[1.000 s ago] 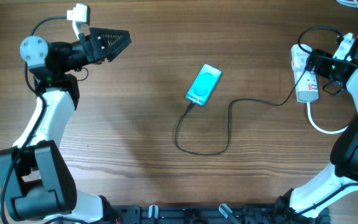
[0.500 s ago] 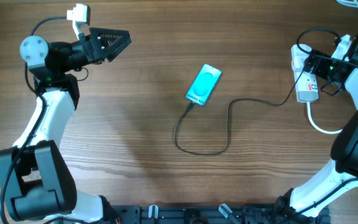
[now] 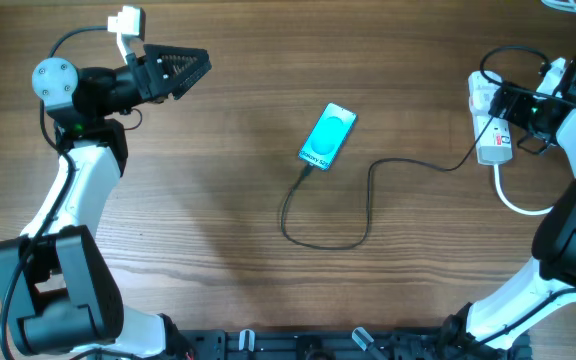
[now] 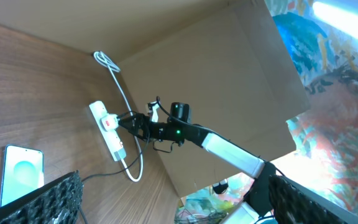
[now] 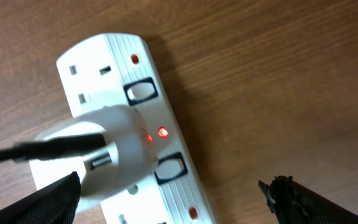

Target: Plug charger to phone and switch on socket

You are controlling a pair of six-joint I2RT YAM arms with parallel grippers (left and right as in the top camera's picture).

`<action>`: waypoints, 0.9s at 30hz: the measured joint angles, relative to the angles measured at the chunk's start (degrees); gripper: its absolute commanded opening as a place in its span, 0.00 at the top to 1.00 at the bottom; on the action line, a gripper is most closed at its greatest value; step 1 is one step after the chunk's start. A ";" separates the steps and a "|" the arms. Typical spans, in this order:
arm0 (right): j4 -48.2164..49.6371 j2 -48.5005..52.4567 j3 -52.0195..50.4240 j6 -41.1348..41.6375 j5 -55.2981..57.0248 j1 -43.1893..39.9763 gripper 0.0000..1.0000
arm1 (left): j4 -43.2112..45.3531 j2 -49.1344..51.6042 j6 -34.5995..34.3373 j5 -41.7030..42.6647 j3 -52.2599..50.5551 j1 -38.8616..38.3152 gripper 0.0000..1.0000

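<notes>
- Wood-grain table (image 3: 218,220) fills the overhead view, with the phone (image 3: 327,137) lying face up near its middle, screen lit turquoise.
- Far left of the phone, the left gripper (image 3: 204,64) hangs above the table with jaws spread wide and nothing between them. It has not moved over the last second.
- At the phone's lower end, the charger (image 3: 368,200) appears to be plugged in. Its black cable loops below the phone and then runs off to the right.
- Well right of the phone, the socket (image 3: 490,125) lies where the cable ends, in a white plug (image 5: 114,149).
- Above the socket, the right gripper (image 3: 503,100) hovers with jaws wide apart, holding nothing. It has shifted only slightly in the last second.
- Beside the plug, a red light (image 5: 162,132) glows next to the rocker switch (image 5: 169,167).
- Judging by that, power seems to be on and both steps look done, so little remains but to draw the arm back.
</notes>
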 measured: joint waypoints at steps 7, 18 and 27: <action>-2.75 -2.51 -0.11 -2.49 7.82 0.00 0.00 | 0.00 0.00 0.00 0.00 0.00 0.00 0.00; -3.58 -2.60 -0.15 -2.71 11.34 0.00 0.00 | 0.00 0.00 0.00 0.00 0.00 0.00 0.00; -3.58 -2.60 -0.15 -2.71 11.76 0.00 0.00 | 0.00 0.00 0.00 0.00 0.00 0.00 0.00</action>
